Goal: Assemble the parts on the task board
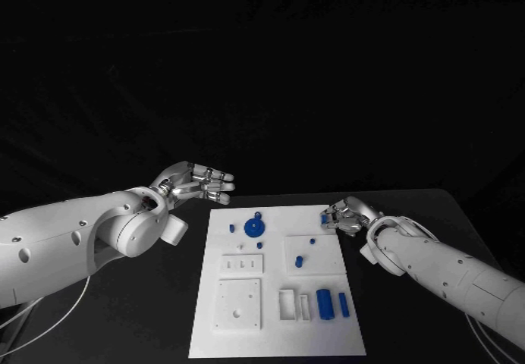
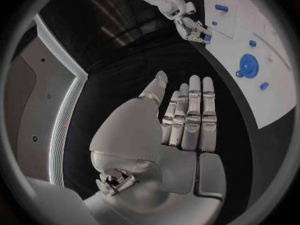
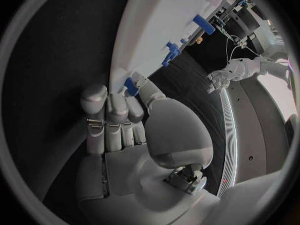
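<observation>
The white task board [image 1: 274, 334] lies in the middle of the black table. My right hand [image 1: 349, 217] is at the board's far right edge, its thumb and fingers closed round a small blue part [image 1: 326, 220]; the same part [image 3: 130, 84] sits at the board's rim [image 3: 150, 40] between the thumb and curled fingers [image 3: 112, 110]. My left hand [image 1: 198, 183] hovers off the board's far left corner, empty, fingers [image 2: 190, 115] straight and side by side. A blue disc [image 1: 254, 226] stands near the far end, also seen as the disc [image 2: 248, 65] from the left wrist.
Several small blue pegs stand on the board, one beside the disc [image 1: 232, 227] and one on a raised white square [image 1: 299, 262]. Two blue cylinders [image 1: 325, 302] lie near the right edge beside white slotted blocks [image 1: 294, 303]. A white square plate [image 1: 240, 303] sits at the near left.
</observation>
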